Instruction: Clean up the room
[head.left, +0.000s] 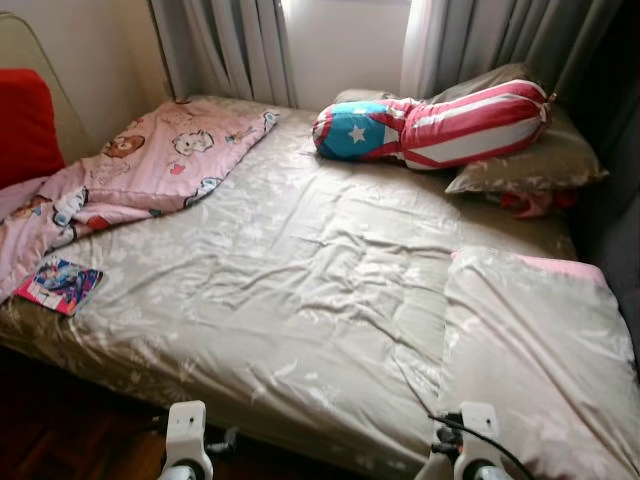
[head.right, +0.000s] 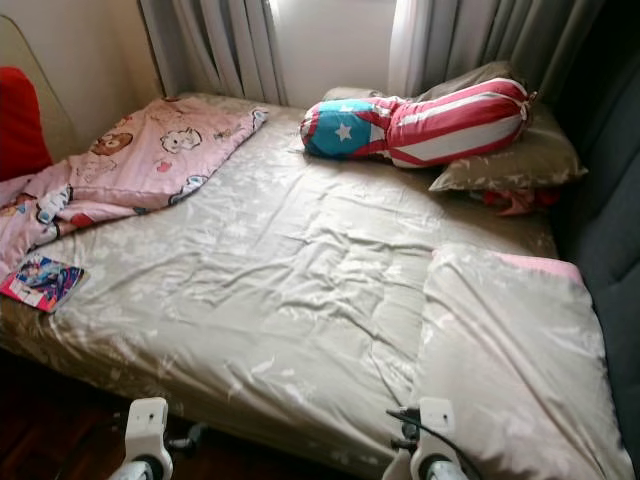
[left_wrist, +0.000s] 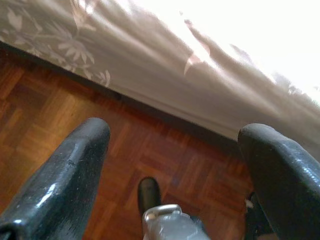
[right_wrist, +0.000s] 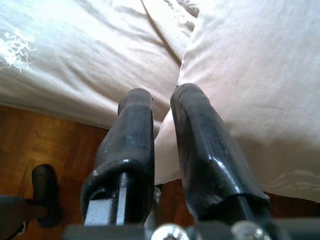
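Across the bed (head.left: 300, 290) a grey-brown sheet lies wrinkled, with a pink cartoon blanket (head.left: 130, 170) bunched at its far left corner and a small colourful book (head.left: 58, 283) lying on the sheet just below the blanket. A star-and-stripes bolster (head.left: 435, 125) rests against a grey pillow (head.left: 530, 160) by the curtains (head.left: 230, 45), and a folded grey blanket lies at the near right. Low by the bed's edge over the wooden floor (left_wrist: 60, 115), the left gripper (left_wrist: 175, 132) has its fingers wide apart, while the right gripper (right_wrist: 160, 100), fingers nearly together and holding nothing, points at the sheet beside the folded blanket
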